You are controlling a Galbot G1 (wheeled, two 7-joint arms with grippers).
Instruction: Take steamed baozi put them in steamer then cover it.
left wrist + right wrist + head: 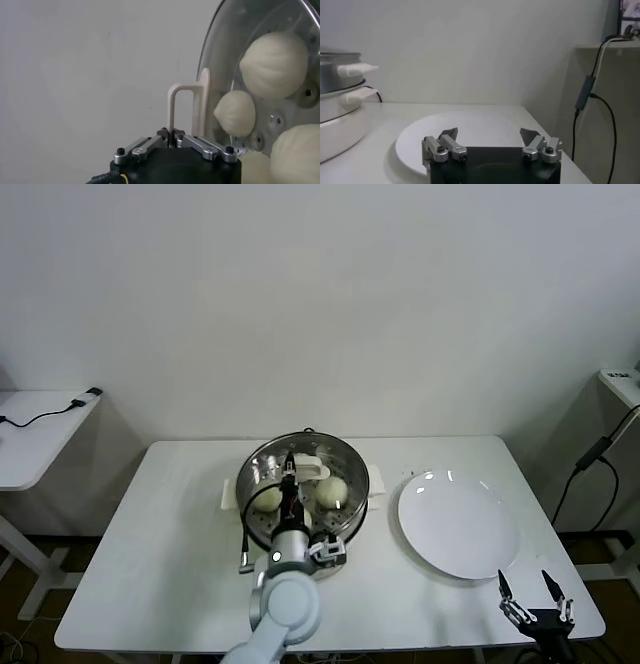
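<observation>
The steamer stands mid-table, a steel pot on a cream base. The glass cover is over its mouth; I cannot tell whether it rests on the rim. My left gripper is shut on the cover's cream handle, as the left wrist view shows. Steamed baozi lie inside the pot under the glass. Four baozi show through the glass in the left wrist view. My right gripper is open and empty at the table's front right edge, also in its own view.
An empty white plate lies right of the steamer, just beyond the right gripper. The steamer's side shows at the far left of the right wrist view. A side table with a cable stands at the left.
</observation>
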